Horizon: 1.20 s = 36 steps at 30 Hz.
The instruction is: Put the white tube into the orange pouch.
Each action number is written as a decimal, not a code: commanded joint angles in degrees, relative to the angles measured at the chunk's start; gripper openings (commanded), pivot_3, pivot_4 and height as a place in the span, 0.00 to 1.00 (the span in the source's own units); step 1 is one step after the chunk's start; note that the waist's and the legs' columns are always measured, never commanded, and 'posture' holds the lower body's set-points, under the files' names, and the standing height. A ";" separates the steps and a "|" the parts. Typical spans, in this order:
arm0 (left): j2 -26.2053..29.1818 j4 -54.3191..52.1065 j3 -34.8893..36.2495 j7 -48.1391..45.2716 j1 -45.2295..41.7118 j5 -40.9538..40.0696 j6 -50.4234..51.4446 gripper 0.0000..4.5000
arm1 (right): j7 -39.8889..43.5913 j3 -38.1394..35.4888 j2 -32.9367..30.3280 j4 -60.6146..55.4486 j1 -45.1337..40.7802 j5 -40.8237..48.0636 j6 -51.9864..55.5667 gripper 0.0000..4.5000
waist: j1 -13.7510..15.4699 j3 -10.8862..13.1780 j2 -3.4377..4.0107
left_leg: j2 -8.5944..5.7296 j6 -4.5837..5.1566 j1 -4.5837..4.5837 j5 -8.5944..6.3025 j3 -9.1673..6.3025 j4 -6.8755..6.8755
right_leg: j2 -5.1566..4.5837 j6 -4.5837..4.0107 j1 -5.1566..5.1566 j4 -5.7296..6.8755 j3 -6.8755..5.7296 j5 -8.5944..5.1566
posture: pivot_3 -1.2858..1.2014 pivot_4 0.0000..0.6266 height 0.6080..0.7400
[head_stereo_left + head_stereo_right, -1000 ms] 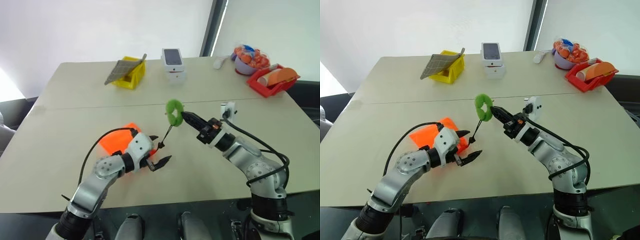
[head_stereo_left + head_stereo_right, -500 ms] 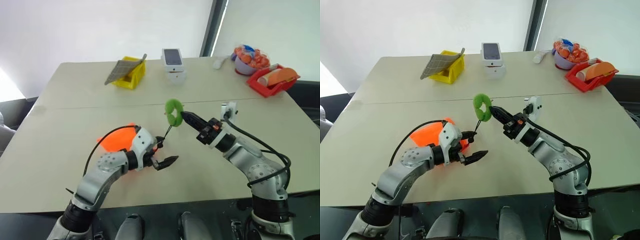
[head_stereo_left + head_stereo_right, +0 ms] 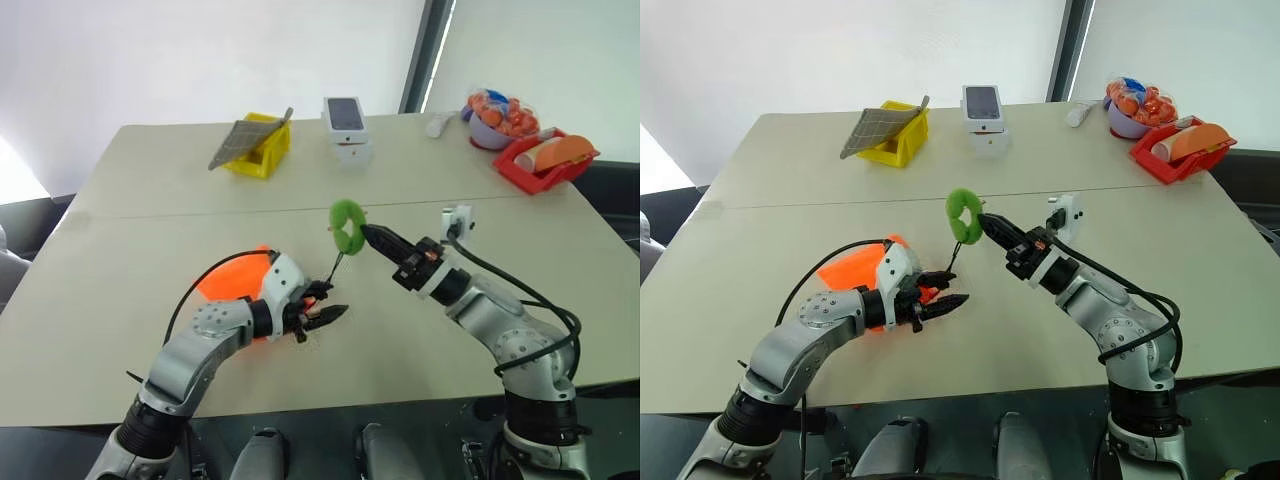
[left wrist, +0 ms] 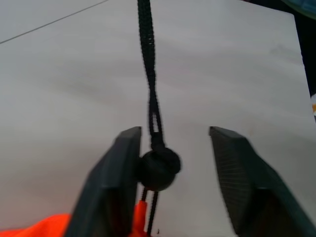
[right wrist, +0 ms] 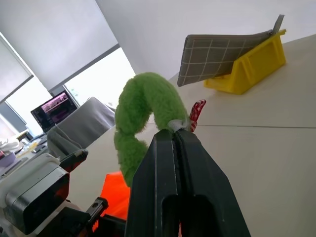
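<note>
Orange pouch (image 3: 232,279): soft crumpled fabric; braided black cord (image 4: 148,64), fuzzy green ring (image 3: 347,224).

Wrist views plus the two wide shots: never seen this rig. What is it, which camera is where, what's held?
It is a two-armed humanoid robot at a table. The two wide pictures come from a stereo camera on its head and show the same scene. The close-ups come from a camera on each wrist, looking along that gripper's fingers.

The right gripper is shut on the green ring at the end of a black cord. The cord runs to the orange pouch. The left gripper is open around the cord's bead.

At the far side sit a yellow bin, a red tray and a purple bowl.
</note>
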 commanded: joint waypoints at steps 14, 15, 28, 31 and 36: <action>8.98 -3.35 0.93 -2.80 4.99 3.31 -3.05 0.05 | -5.95 -2.37 0.50 5.15 -2.48 -8.12 -7.31 0.00 | -0.06 0.00 0.01 | 0.00 0.00 0.00 0.00 0.01 -0.01 | 0.00 -0.01 -0.03 0.00 0.00 0.00 | 0.52 0.24 1.00; 10.10 -3.50 0.95 -3.31 5.80 3.63 -3.63 0.05 | -6.68 -2.57 0.62 6.33 -2.87 -9.30 -8.13 0.00 | -0.12 0.01 0.01 | 0.00 0.00 -0.01 0.00 0.01 -0.01 | -0.01 -0.01 -0.04 0.00 0.01 0.00 | 0.52 0.24 1.00; 11.77 -2.83 3.49 -5.41 7.32 2.19 -4.72 0.05 | -0.32 12.02 -5.12 7.99 -0.97 -20.95 -5.31 0.21 | -0.14 0.04 0.09 | 0.01 0.00 -0.01 0.00 0.01 -0.05 | -0.02 -0.02 -0.05 -0.02 0.00 -0.01 | 0.52 0.24 1.00; 12.54 -2.71 3.36 -6.36 8.21 2.24 -5.14 0.05 | -3.28 14.55 -2.71 8.47 -2.90 -22.17 -1.13 0.55 | -0.32 0.06 0.12 | 0.02 0.00 -0.01 0.00 0.00 -0.05 | 0.00 -0.03 -0.07 0.01 0.01 0.00 | 0.52 0.24 1.00; 12.62 -2.64 3.34 -6.61 8.79 2.38 -5.52 0.05 | -6.86 17.64 1.40 12.04 -6.24 -25.88 2.57 0.65 | -0.12 0.05 0.11 | 0.02 0.00 0.00 0.00 0.00 -0.03 | -0.01 -0.04 -0.06 0.00 0.00 0.01 | 0.52 0.24 1.00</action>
